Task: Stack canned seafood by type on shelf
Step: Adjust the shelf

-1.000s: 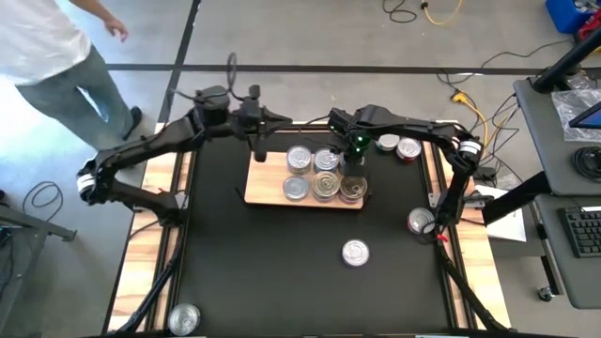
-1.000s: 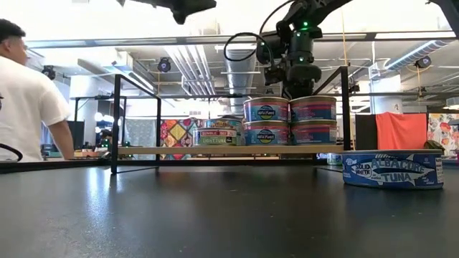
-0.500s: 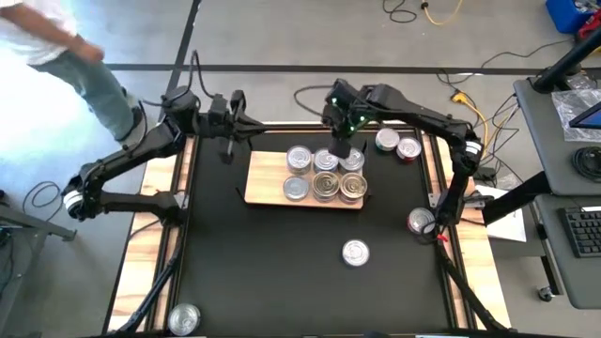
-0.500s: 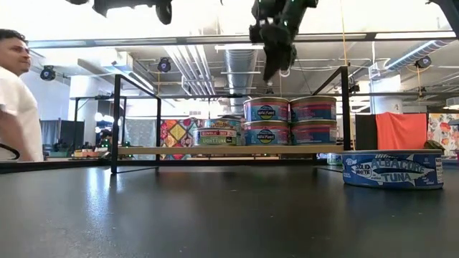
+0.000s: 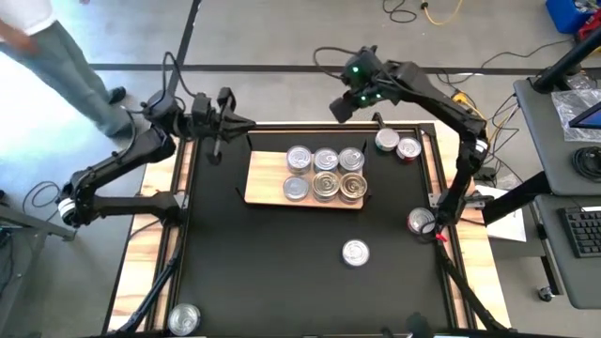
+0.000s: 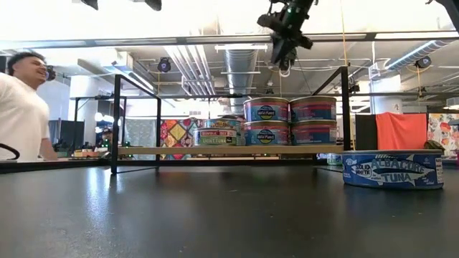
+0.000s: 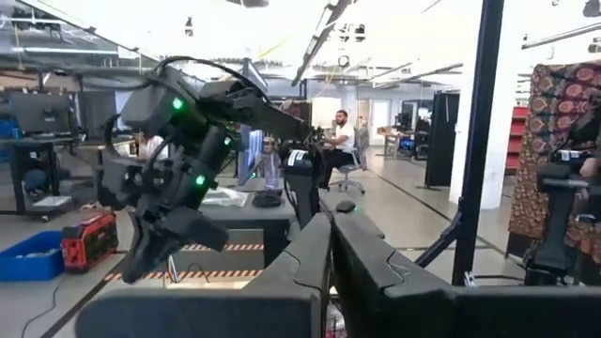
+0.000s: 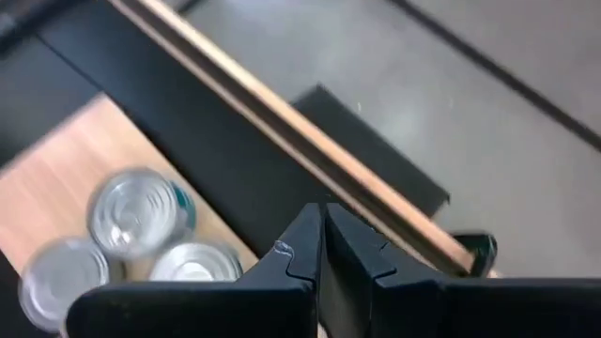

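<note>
The shelf [image 5: 266,184] is a light-wood board on the black mat, and several cans of seafood [image 5: 326,173] stand on it. In the low view they form two-high stacks [image 6: 290,120] with a lower stack [image 6: 219,136] beside them. My right gripper [image 5: 340,107] hangs shut and holding nothing, high above the shelf's far edge, slanting down; it is also seen in the low view [image 6: 283,56] and in its own wrist view [image 8: 322,230]. My left gripper [image 5: 242,123] is shut and holds nothing, raised near the mat's far left corner and pointing roughly level [image 7: 331,246].
Loose cans lie off the shelf: two at the far right [image 5: 397,145], one at the right edge [image 5: 420,222], one mid-mat [image 5: 355,253], which in the low view is the albacore tuna tin [image 6: 391,170], and one at the near left corner [image 5: 184,318]. A person [image 6: 21,107] moves beyond the left side.
My right gripper has risen from just above the shelf's right-hand cans to well above them, drifting toward the far edge and rolling; it stays shut. My left gripper has drawn back toward the table's far left corner. The cans have not moved.
</note>
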Controlling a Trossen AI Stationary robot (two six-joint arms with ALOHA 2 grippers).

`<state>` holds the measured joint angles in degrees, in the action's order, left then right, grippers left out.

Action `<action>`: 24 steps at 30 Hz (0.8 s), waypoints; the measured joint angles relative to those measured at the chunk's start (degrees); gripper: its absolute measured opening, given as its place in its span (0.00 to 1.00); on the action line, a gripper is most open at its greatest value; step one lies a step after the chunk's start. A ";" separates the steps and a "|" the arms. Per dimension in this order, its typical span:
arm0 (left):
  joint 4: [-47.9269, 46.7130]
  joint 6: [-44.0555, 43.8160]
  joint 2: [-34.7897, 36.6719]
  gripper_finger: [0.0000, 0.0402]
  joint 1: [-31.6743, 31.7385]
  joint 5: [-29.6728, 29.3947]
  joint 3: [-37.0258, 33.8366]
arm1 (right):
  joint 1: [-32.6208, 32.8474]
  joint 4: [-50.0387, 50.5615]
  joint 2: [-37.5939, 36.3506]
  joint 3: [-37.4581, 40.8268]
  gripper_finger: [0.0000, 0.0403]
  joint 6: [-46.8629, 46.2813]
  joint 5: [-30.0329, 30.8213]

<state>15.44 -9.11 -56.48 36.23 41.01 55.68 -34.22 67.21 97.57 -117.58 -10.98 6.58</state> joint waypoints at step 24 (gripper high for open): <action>-13.57 -0.53 10.82 0.00 -23.40 -10.72 -6.67 | 28.05 -13.07 -1.44 0.36 0.02 -11.31 18.16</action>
<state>1.87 -9.64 -45.66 12.83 30.29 49.01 -6.17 54.14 96.14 -117.23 -22.29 24.74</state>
